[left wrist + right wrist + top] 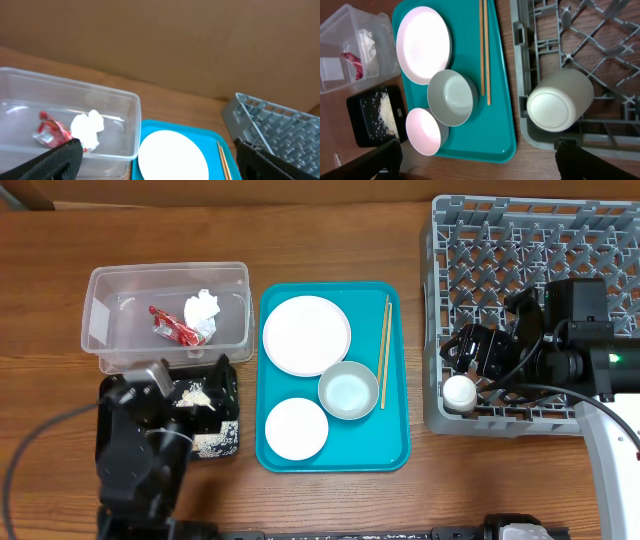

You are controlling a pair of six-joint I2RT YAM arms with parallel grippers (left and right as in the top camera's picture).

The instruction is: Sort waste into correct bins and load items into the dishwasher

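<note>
cup (561, 100) lies in rack (600, 30) while left claw (160, 162) and right claw (480, 160) gape wide, both empty.

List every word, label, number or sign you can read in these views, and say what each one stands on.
No text can be read in any view.
Print on the red snack wrapper, which lies in the clear tub: too small and blurred to read.
On the dish rack and the teal tray: no lettering shows.
</note>
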